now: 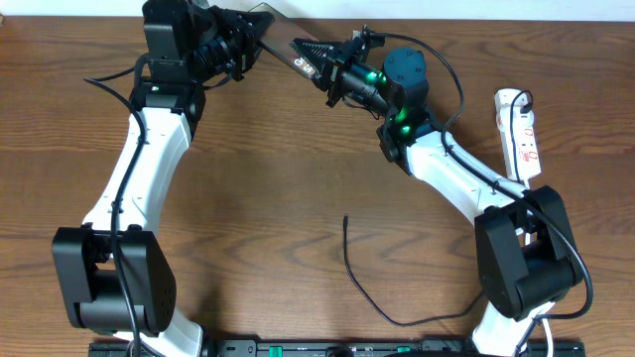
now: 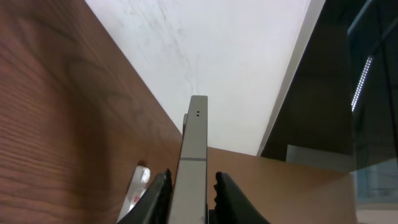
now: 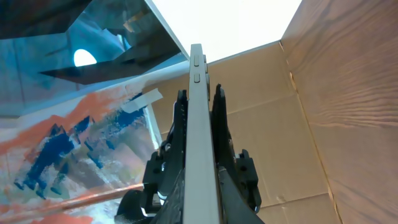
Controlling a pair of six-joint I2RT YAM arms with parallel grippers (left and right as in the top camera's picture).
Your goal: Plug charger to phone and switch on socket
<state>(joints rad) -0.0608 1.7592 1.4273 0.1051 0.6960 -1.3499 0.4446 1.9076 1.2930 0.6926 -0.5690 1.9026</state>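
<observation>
Phone (image 1: 282, 36) up off table, top centre. R gripper (image 3: 199, 92) clamped narrow on it, L gripper still closing around it. Charger (image 1: 362, 288) lower centre, socket (image 1: 521, 134) far right.

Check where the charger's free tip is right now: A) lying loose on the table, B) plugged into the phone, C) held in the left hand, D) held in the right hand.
A: the charger lies loose on the table, clear of the phone, which the right hand grips while the left hand closes on it.
</observation>
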